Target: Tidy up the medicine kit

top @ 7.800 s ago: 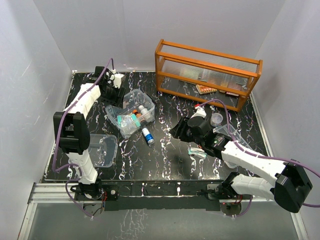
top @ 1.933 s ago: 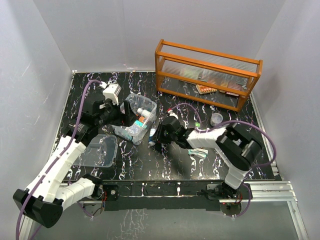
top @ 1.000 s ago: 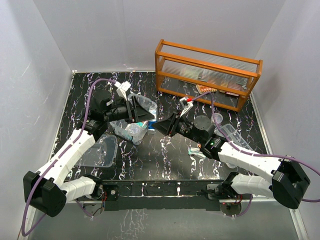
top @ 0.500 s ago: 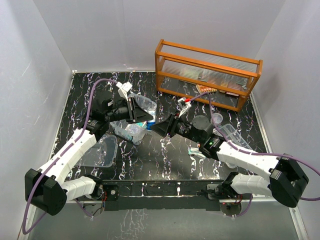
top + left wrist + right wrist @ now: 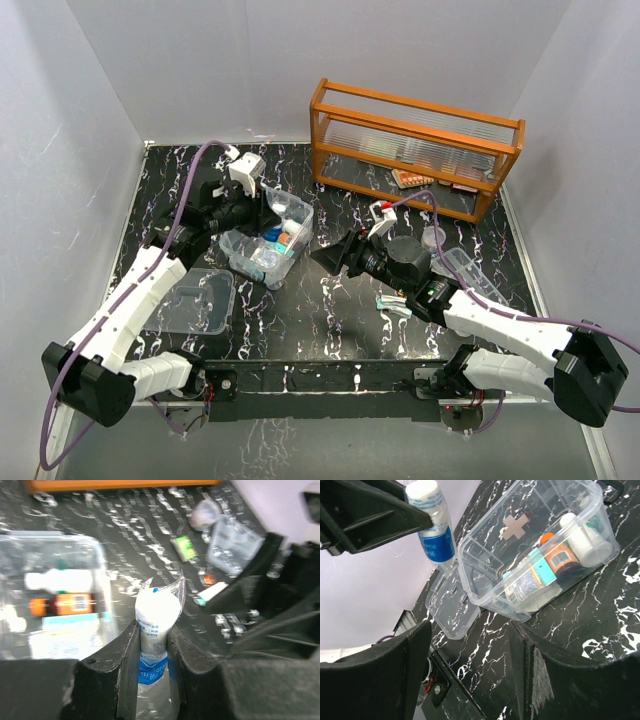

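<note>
At the left of the black marbled counter (image 5: 330,325) lay the clear lid (image 5: 200,300), off and just beside the medicine kit (image 5: 262,262); the left claw (image 5: 272,207) was clamped on a white wrapped roll (image 5: 156,607) with a blue label, its clear wrapper poking up past the fingertips; in the top view the roll hung over the kit's middle. The kit stood open on the counter, left of centre, a pale cross on one wall; inside lay a white bottle (image 5: 582,535), an orange-brown bottle (image 5: 560,557) and a teal box (image 5: 530,575). To the right of the kit hovered the right claw (image 5: 330,258), aimed at it, fingers spread wide with nothing between them; near its arm lay a green-and-white tube (image 5: 395,303), and further right a small cup (image 5: 433,238); the orange rack (image 5: 415,140) stood at the far right.
</note>
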You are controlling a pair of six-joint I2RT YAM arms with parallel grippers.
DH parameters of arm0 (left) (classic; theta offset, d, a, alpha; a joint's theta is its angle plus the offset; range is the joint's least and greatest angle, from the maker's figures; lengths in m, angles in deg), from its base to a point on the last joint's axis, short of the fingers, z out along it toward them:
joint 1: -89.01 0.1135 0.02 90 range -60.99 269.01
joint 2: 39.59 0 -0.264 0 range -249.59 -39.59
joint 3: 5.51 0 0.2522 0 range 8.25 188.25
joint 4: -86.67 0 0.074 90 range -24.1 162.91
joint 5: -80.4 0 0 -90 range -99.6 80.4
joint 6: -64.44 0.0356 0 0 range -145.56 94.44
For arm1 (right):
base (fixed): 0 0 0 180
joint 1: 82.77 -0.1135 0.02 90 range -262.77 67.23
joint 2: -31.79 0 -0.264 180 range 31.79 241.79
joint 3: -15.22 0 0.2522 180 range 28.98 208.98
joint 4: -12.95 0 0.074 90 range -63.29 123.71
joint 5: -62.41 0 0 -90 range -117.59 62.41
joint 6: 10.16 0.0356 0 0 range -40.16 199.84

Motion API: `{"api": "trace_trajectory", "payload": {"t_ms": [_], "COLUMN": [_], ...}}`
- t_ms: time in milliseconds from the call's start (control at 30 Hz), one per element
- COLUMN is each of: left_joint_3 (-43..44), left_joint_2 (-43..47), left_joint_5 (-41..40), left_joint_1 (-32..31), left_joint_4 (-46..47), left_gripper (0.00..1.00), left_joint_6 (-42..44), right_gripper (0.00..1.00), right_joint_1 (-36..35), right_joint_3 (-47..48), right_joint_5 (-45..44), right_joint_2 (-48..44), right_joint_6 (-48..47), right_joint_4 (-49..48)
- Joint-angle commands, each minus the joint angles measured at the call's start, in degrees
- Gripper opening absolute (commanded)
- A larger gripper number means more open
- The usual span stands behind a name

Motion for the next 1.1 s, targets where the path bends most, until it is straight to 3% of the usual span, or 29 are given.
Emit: {"api": "trace_trajectory", "payload": {"t_ms": [0, 167, 533, 1067], "left_joint_3": [3.09, 5.7, 10.22, 5.82], "left_joint_2": [-4.6, -10.35, -23.07, -29.02], "left_joint_5": [-14.11, -20.73, -23.34, -33.48], "left_joint_1": [0.01, -0.1, -0.07, -0.11], "left_joint_4": [-6.33, -7.59, -8.18, -8.76], "left_gripper": [0.15, 0.12, 0.12, 0.14], "left_joint_6": [10.81, 13.6, 14.03, 13.66], "right_gripper": [0.61, 0.61, 0.61, 0.61], "right_joint_1": [-0.22, -0.18, -0.22, -0.22], "right_joint_3": [-0.46, -1.04, -1.73, -3.14], "right_joint_5": [-3.57, -3.4, -3.58, -4.13], "right_joint_2": [-1.39, -1.49, -1.11, -1.11], "right_joint_6": [-0.58, -0.13, 0.34, 0.22], "right_joint_4": [1.48, 1.7, 1.67, 1.66]}}
